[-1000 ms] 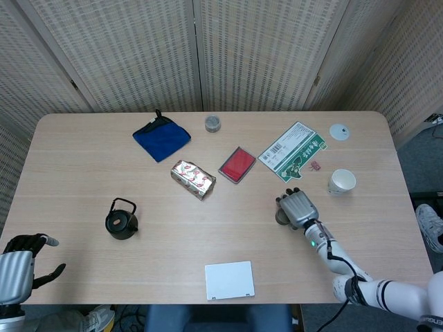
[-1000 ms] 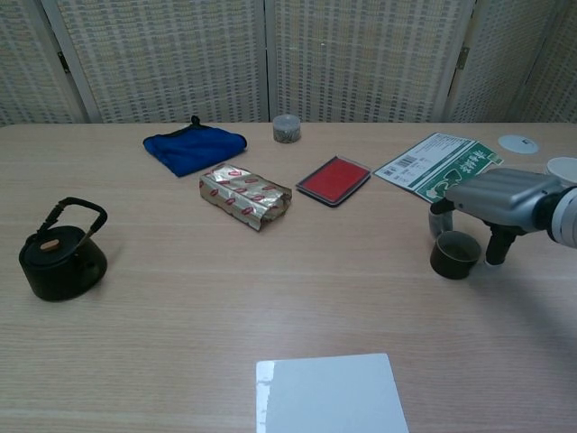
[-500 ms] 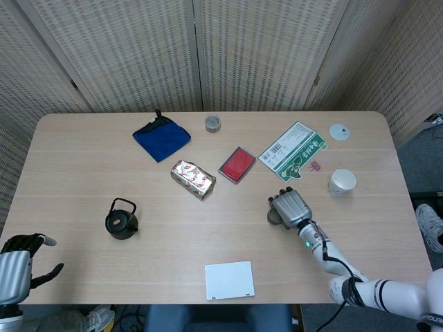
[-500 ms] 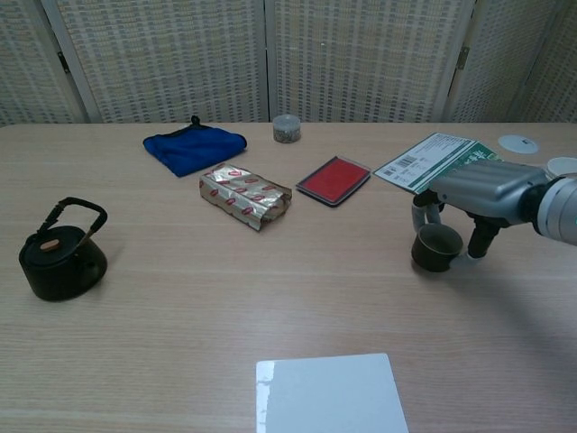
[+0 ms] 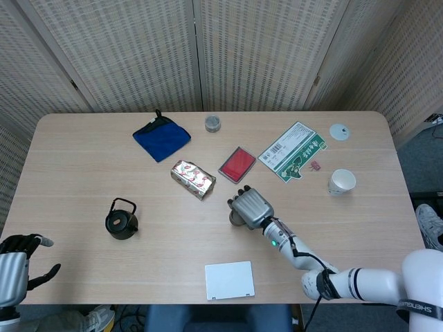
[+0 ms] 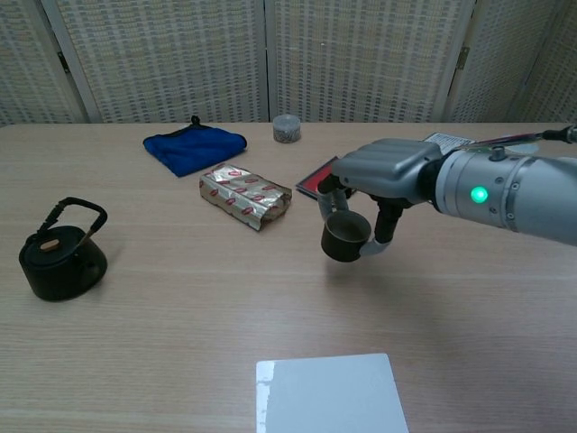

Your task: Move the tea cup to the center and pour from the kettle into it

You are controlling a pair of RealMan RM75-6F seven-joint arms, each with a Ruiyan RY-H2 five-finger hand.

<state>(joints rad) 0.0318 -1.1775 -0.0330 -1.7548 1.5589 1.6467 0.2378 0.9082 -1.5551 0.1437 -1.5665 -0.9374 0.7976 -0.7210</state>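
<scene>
The dark tea cup (image 6: 344, 238) hangs a little above the table near its middle, gripped from above by my right hand (image 6: 377, 177). In the head view the right hand (image 5: 250, 205) covers most of the tea cup (image 5: 236, 218). A black kettle (image 5: 122, 220) with an upright handle stands on the table's left side; the chest view has the kettle (image 6: 61, 256) at its left edge. My left hand (image 5: 15, 265) is at the bottom left corner off the table, fingers apart and holding nothing.
A white card (image 5: 229, 279) lies near the front edge. Behind the cup are a foil packet (image 5: 193, 179), a red case (image 5: 237, 164), a blue cloth (image 5: 161, 136), a small jar (image 5: 212, 124), a green-white packet (image 5: 293, 151) and a white cup (image 5: 341, 182).
My right hand has carried the tea cup leftwards from the right side to near the table's middle, lifting it slightly. The left hand has barely shifted.
</scene>
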